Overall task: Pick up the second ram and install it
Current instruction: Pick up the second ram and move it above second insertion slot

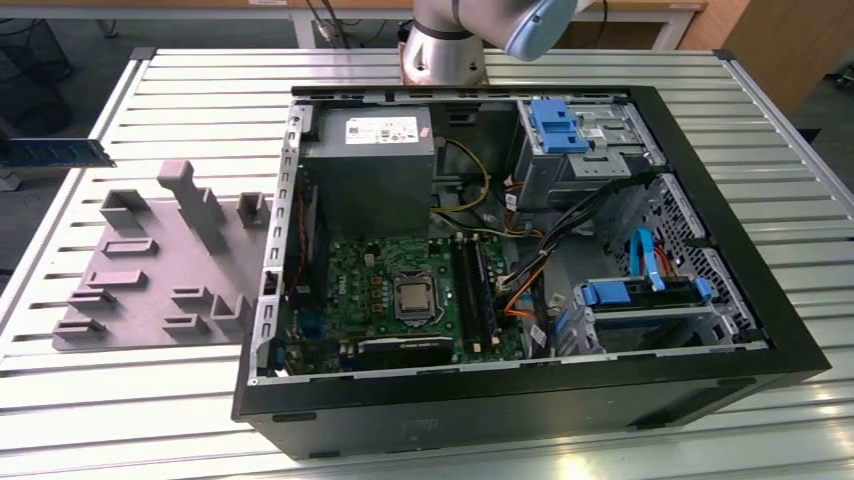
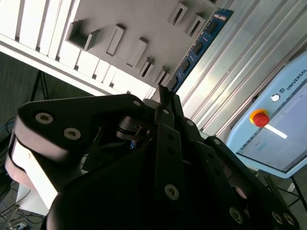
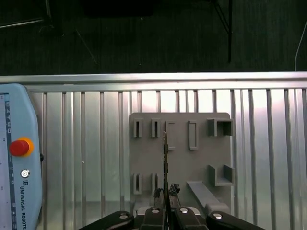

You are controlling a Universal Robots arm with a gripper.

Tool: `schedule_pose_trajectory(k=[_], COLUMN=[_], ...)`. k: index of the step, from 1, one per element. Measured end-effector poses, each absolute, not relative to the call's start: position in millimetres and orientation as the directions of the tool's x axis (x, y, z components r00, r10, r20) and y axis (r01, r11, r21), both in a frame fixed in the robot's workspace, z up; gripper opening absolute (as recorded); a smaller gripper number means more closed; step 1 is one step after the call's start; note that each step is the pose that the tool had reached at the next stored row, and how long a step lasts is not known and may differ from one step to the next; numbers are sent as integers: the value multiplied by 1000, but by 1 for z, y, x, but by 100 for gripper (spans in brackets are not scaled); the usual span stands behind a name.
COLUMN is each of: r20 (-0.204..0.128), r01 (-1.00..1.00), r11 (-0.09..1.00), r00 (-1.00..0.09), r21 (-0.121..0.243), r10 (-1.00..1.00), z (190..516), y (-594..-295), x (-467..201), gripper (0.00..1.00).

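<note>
Here's the gripper (image 3: 165, 192) in the first wrist view, its two fingers (image 3: 173, 189) pressed in from either side and pinching the ram (image 3: 165, 153), which shows edge-on as a thin line running away from the tips. The second wrist view gives the flat side: the gripper (image 2: 165, 94) grips one end of the ram (image 2: 199, 45), and the blue stick with its row of dark chips reaches out past the grey fixture (image 2: 144, 24).

In the exterior view the ram (image 1: 56, 152) hangs lengthwise at that view's far left, over the edge of the slatted table (image 1: 200, 80). It sits beyond the fixture (image 1: 147, 270) and well apart from the open case (image 1: 787, 340) and its motherboard (image 1: 387, 290).

The arm base (image 1: 447, 45) stands at the table's far edge, behind the case (a blue-capped joint juts out just beside it). The gripper looks across the fixture (image 3: 182, 163), with the ram's line lying over the slotted blocks. A pendant (image 3: 19, 191) with a red button lies on the table off to one side, also seen in the second wrist view (image 2: 283, 129).
</note>
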State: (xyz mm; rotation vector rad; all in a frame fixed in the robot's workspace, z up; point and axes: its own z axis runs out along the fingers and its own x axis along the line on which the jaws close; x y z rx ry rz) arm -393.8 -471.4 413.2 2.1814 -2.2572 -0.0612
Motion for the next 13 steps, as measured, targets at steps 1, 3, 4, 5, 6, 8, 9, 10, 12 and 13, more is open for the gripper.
schedule_pose_trajectory(k=[1,3,4,5,6,8,9,10,12,13], r20=[-26,-26,-26,-26,-26,-26,-26,-26,-26,-26], r01=[-999,-999,-999,-999,-999,-999,-999,-999,-999,-999], r11=[33,26,23,22,22,22,22,22,22,22], r00=[-33,-27,-23,-23,-23,-22,-22,-22,-23,-23], r21=[29,29,29,29,29,29,29,29,29,29], r10=[-999,-999,-999,-999,-999,-999,-999,-999,-999,-999], z=[413,413,413,413,413,413,413,413,413,413], y=[-471,-471,-471,-471,-471,-471,-471,-471,-471,-471], x=[-393,-391,-391,-391,-391,-390,-390,-389,-387,-386], gripper=[14,14,14,14,14,14,14,14,14,14])
